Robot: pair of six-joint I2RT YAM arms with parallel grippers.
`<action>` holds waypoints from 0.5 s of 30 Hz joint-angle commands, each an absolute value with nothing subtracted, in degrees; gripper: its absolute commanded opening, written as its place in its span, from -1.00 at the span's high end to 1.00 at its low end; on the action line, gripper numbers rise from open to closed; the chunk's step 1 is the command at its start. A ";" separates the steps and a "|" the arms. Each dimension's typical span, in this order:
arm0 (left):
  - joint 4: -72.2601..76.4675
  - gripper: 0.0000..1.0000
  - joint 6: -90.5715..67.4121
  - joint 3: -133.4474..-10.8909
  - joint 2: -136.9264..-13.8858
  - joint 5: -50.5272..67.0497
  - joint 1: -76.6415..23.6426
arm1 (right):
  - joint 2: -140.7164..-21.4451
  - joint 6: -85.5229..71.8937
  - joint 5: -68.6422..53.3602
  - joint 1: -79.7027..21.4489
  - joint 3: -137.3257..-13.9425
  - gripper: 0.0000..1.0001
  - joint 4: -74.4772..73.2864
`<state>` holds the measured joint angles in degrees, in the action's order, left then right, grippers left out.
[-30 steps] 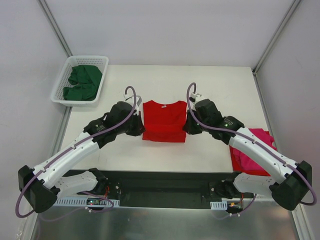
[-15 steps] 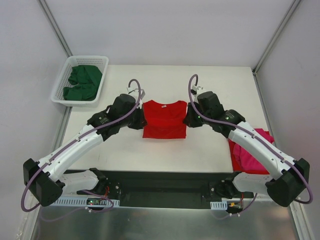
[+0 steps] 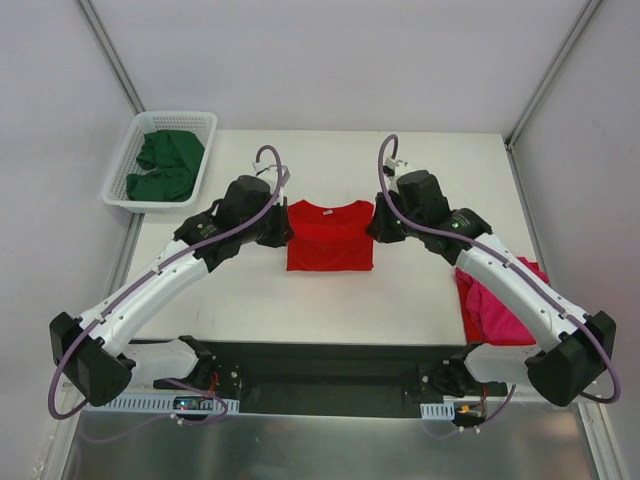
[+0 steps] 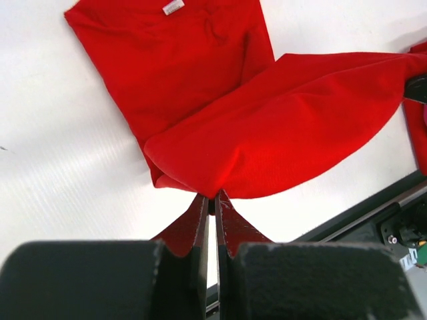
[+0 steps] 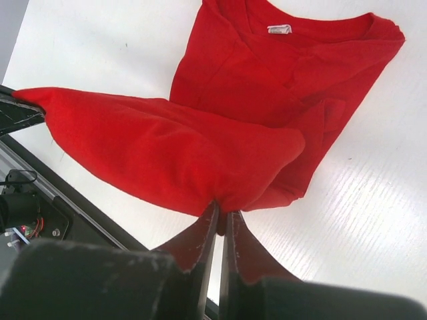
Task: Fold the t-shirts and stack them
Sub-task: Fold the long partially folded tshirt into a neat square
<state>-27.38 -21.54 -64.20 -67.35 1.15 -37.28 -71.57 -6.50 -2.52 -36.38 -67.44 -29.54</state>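
Top external view, near to far. At the near right of the table point(image 3: 440, 170) the magenta-pink t-shirt point(image 3: 497, 318) lay crumpled, partly under the right forearm. It had not moved in the past second.

Mid-table: the left gripper point(image 3: 282, 228) sat at the left edge of the red t-shirt point(image 3: 329, 238) and the right gripper point(image 3: 376, 226) at its right edge. A second ago both grippers were closer to the arm bases, and the shirt's near edge reached further toward the bases. Both had since travelled away from the bases. The red patch was now shorter from front to back and its near edge lay straighter. The collar end had not shifted.

Wrist views: each pincer was clamped on a pinch of red cloth, fingers pressed together. Between the two grips the near part of the shirt hung raised in a sagging fold. That fold lay over the flat part of the shirt. Beyond it the collar and its white label point(image 5: 279, 29) rested flat on the table.

Far left: the white basket point(image 3: 118, 165) held the dark green t-shirts point(image 3: 165, 165), unchanged.
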 commanded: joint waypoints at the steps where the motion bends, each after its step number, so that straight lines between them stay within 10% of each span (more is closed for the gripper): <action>1: -27.25 1.00 -19.34 -67.94 -68.55 0.44 -35.95 | -72.51 -5.01 -3.60 -35.34 -71.19 0.98 -29.44; 15: -27.69 1.00 -16.35 -74.53 -75.67 1.76 -32.08 | -78.66 -3.08 -4.92 -31.56 -77.78 0.98 -29.44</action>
